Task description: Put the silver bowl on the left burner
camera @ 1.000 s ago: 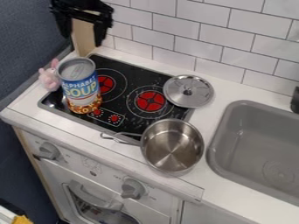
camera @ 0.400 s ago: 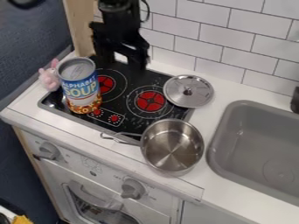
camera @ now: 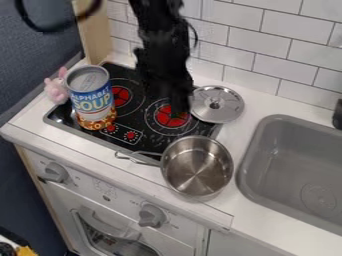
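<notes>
The black gripper (camera: 175, 102) hangs over the stove's right burner (camera: 163, 120), just left of the lid and up and to the left of the silver bowl. That bowl (camera: 198, 170), a steel pot with a wire handle pointing left, stands upright and empty on the white counter by the stove's front right corner. Its handle reaches toward the stove's front edge. The left burner (camera: 121, 95), red inside a white ring, is partly hidden behind the soup can.
A tall soup can (camera: 92, 97) stands at the stove's left front, beside a pink toy (camera: 56, 89). A silver lid (camera: 216, 104) lies at the stove's right edge. The grey sink (camera: 294, 165) is farther right; a tiled wall (camera: 267, 47) runs behind.
The gripper has come down and to the right from the upper left, first over the stove's back and now over the right burner. The bowl, can and lid have stayed put.
</notes>
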`<state>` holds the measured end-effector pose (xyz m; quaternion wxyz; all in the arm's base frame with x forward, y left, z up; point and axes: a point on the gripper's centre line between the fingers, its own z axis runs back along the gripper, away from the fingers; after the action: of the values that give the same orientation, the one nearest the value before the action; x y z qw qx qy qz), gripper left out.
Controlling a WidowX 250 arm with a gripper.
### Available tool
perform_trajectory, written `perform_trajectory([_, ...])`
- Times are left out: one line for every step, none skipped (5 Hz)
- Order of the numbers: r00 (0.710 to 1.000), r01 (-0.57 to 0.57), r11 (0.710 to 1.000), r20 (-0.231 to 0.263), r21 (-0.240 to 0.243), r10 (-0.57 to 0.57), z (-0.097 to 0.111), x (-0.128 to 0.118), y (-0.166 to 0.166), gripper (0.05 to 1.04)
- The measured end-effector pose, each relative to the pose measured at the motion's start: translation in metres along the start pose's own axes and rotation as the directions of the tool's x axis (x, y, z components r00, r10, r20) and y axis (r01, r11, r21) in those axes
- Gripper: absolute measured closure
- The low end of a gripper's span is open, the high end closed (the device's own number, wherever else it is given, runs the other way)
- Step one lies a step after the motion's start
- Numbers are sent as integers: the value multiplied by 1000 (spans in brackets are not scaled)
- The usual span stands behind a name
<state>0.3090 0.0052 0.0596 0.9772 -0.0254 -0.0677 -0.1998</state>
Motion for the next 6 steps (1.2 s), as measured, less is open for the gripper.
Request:
perform_trajectory([999, 44, 999, -26, -25, -44, -22, -4, -8, 83])
perform_trajectory([997, 63, 997, -33, -36, -64, -43, -7, -12, 83])
perform_trajectory([995, 78, 996, -59, -50, -81, -57, -10, -15, 83])
perform_trajectory([994, 79, 995, -77, -58, -83, -69, -10, -16, 140])
perform_trajectory([994, 77, 995, -70, -57, -81, -70, -9, -16, 428])
perform_trajectory([996, 73, 996, -51, -54, -76, -71, -7, -16, 736])
